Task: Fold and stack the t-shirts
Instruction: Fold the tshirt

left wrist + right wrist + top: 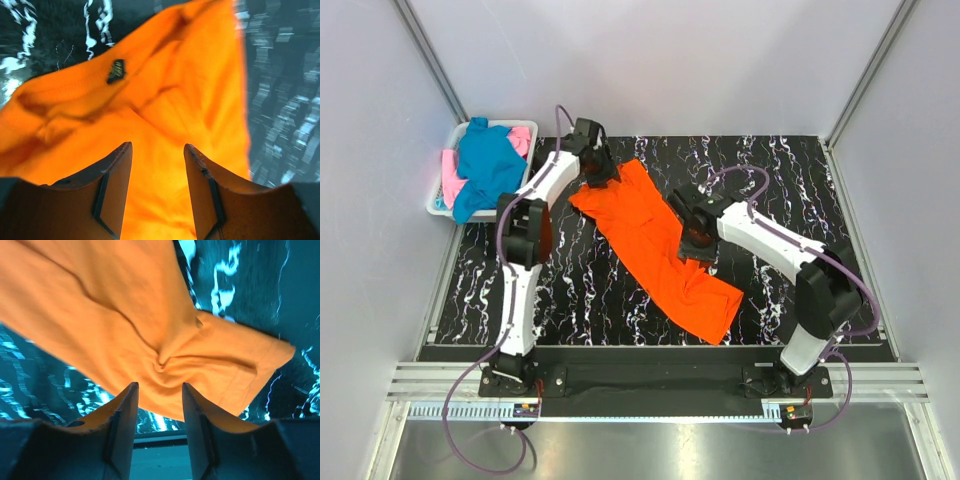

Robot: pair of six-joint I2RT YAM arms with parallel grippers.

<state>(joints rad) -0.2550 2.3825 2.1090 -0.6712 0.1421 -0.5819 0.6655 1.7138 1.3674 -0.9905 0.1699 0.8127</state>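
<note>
While the orange t-shirt (655,240) lies as a long diagonal strip on the black marbled table (570,290), running far-left to near-right, I read this as mid-fold on shirt no. 1: narrowed lengthwise, not yet folded short.

Left gripper (600,175) sits over the far-left end, i.e. the collar end. Left wrist cam shows the neck label (116,71) just ahead of the fingers (112,185). They're apart, orange cloth showing through the gap, nothing clamped as far as I can see.

Right gripper (693,243) is at the shirt's right edge, approx halfway along. Its fingers (122,420) are apart too, w/ orange cloth between them and a small pucker (161,362) in the cloth right at the tips. A sleeve (245,360) sticks out beside it. Can't tell if either gripper's tips touch the fabric.

Teal-blue t-shirt (485,165) and pink t-shirt (450,185) are bunched, unfolded, in the white plastic basket (438,205) at far left.

Next, imo: pinch the collar end w/ left, take a matching grip w/ right, bring one end over the other for a compact rectangle. That needs all layers caught, not just the top one, and the sleeve tucked first or it'll poke out. Cloth is soft, so go low and slow, else the strip skews.
</note>
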